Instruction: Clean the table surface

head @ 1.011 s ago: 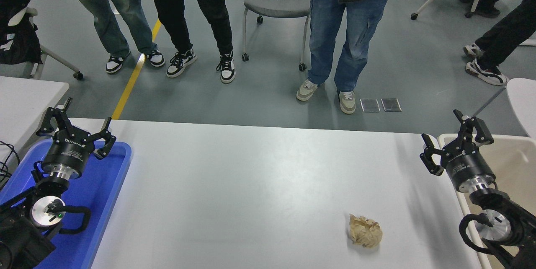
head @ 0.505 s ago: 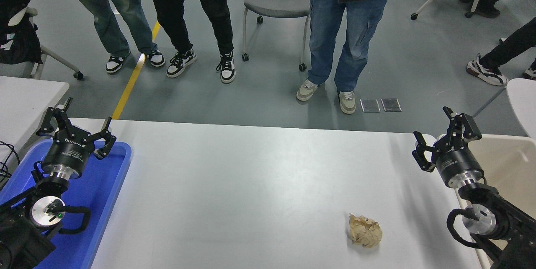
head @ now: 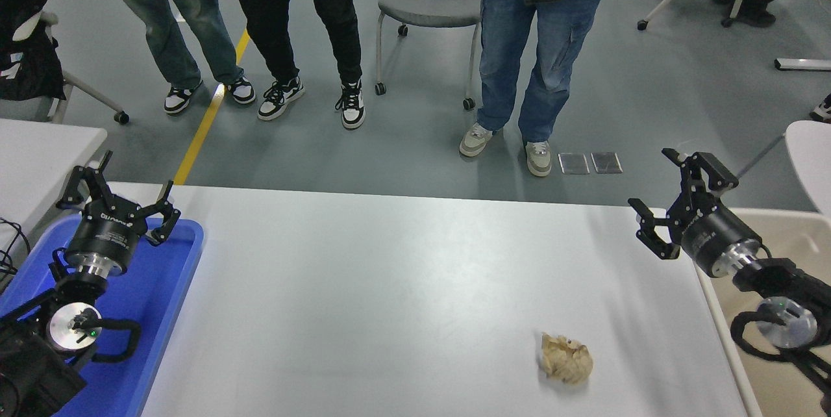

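Note:
The table surface (head: 389,287) is a wide white-grey top. On it, at the front right, lies a crumpled beige paper ball (head: 567,357). My right gripper (head: 675,199) hangs open above the table's far right corner, well back and to the right of the ball, with nothing between its fingers. Over the blue tray at the lower left, my left gripper (head: 120,193) stays parked, open and empty.
A blue plastic tray (head: 162,300) lies on the table's left end. A beige bin (head: 779,365) stands off the right edge. Several people stand beyond the far edge, beside a grey wheeled chair (head: 428,4). A second white table (head: 39,151) sits at the left.
My right gripper has risen and swung left and away, from over the bin's rim to above the table's far right corner. The paper ball and left arm have not moved.

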